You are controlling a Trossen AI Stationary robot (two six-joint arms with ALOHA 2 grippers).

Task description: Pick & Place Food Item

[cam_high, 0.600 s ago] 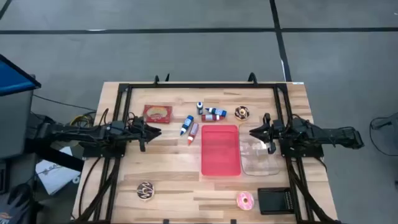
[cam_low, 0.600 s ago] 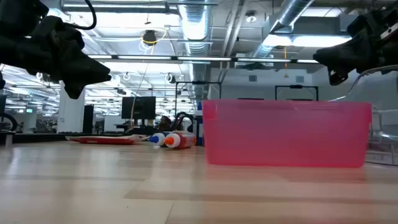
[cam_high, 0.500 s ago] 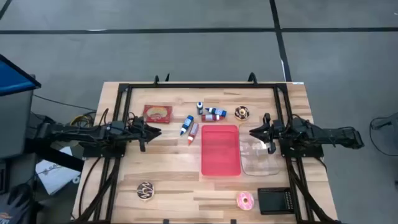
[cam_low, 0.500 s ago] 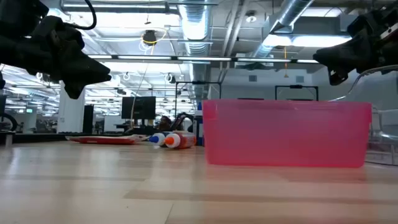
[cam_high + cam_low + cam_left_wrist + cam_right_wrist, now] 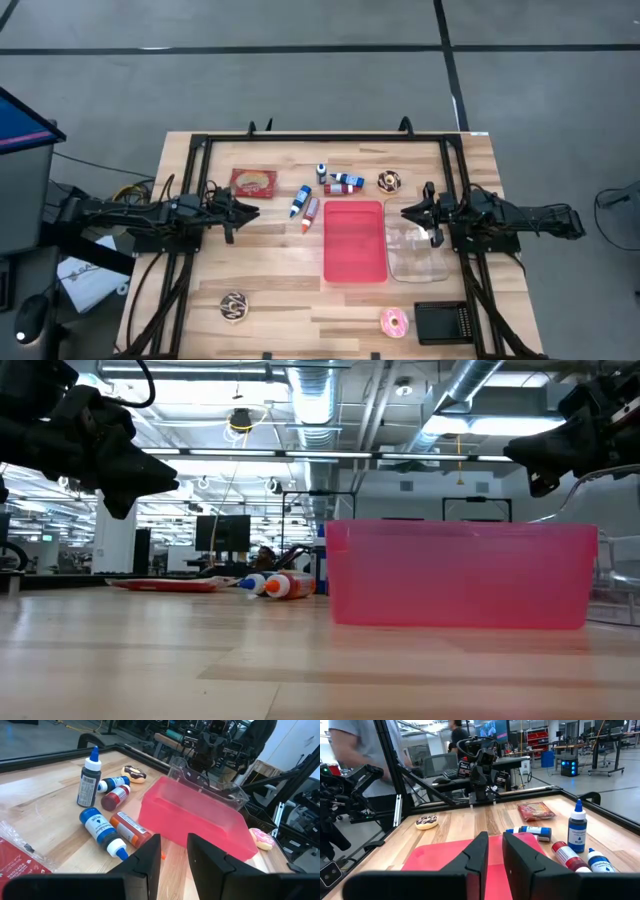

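Since neither arm has shifted in the last half-second, the pick looks not yet begun: the left gripper (image 5: 248, 213) and right gripper (image 5: 406, 212) hover either side of the pink plastic bin (image 5: 354, 241), fingers narrowly parted on nothing. Which food is meant is unclear. The pink-iced doughnut (image 5: 393, 321) and chocolate doughnut (image 5: 234, 306) lie near the table's front, well apart from both grippers and absent from the low view.

Both arms are held level, reaching inward from opposite sides. The left end effector (image 5: 247, 212) and right end effector (image 5: 408, 212) are each seen with fingers slightly parted, gripping nothing.

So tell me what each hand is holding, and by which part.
Nothing is held. The left hand and right hand both hover empty above the table, fingers slightly apart.
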